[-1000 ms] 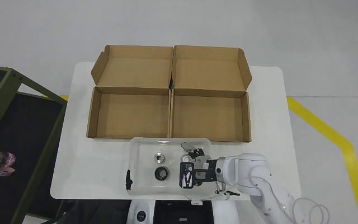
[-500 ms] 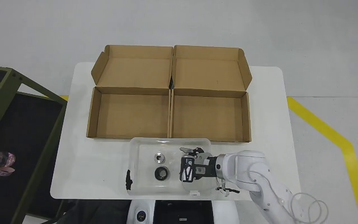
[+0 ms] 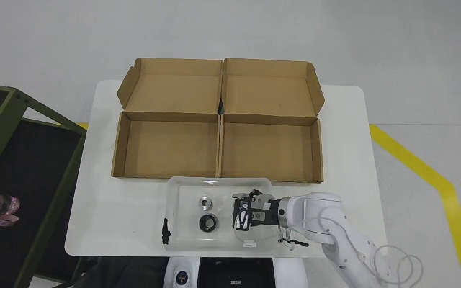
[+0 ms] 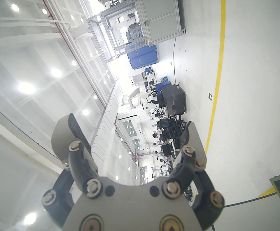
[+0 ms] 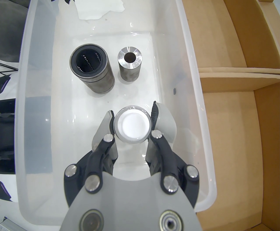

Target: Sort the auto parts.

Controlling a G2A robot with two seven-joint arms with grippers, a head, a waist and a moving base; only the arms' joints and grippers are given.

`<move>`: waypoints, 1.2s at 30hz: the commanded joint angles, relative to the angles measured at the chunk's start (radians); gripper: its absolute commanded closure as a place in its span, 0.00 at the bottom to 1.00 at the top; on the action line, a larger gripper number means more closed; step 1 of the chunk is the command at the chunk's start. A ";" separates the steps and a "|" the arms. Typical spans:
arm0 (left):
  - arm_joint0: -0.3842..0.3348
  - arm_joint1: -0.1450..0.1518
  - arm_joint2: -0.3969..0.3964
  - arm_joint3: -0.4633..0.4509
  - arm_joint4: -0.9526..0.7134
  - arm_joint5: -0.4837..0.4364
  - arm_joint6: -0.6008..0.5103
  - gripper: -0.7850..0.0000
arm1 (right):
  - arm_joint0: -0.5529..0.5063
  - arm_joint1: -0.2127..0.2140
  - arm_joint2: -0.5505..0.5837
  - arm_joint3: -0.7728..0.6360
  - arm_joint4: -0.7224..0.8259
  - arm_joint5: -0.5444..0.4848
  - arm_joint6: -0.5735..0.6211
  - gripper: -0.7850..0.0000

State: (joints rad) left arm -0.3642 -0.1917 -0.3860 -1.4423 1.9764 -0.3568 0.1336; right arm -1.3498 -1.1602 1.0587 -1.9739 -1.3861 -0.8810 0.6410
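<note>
My right gripper (image 5: pixel 133 114) hangs inside the clear plastic bin (image 5: pixel 190 65), its jaws closed against both sides of a round white part (image 5: pixel 133 128) that stands on end. Beyond it in the bin stand a large dark linear bearing (image 5: pixel 93 69) and a smaller silver bushing (image 5: pixel 129 64). In the top view the right gripper (image 3: pixel 243 209) is in the right half of the bin (image 3: pixel 173 198), with the bushing (image 3: pixel 205 202) and the bearing (image 3: pixel 209 222) to its left. My left gripper (image 4: pixel 131 131) is open, holds nothing and points off into the room.
Two open cardboard boxes, left (image 3: pixel 167 149) and right (image 3: pixel 271 150), lie side by side just behind the bin, lids folded back. A torn white paper scrap (image 5: pixel 99 8) lies at the bin's far end. A dark cart (image 3: pixel 32 187) stands left of the table.
The right gripper has shifted a little toward the boxes inside the bin over the last second. The bearing and the bushing have not moved.
</note>
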 commanded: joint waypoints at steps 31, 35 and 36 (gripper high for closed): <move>0.000 0.000 0.000 0.000 0.000 0.000 0.000 0.00 | 0.045 0.021 0.045 -0.127 0.123 0.015 -0.313 1.00; 0.000 0.000 0.000 0.000 0.000 0.000 0.000 0.00 | 0.058 0.020 0.052 -0.122 0.151 0.049 -0.364 1.00; 0.000 0.000 0.000 0.000 0.000 0.000 0.000 0.00 | 0.060 0.019 0.053 -0.121 0.160 0.056 -0.376 1.00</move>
State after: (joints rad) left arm -0.3642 -0.1916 -0.3860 -1.4423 1.9764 -0.3568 0.1336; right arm -1.2915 -1.1407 1.1110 -2.0959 -1.2318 -0.8309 0.2736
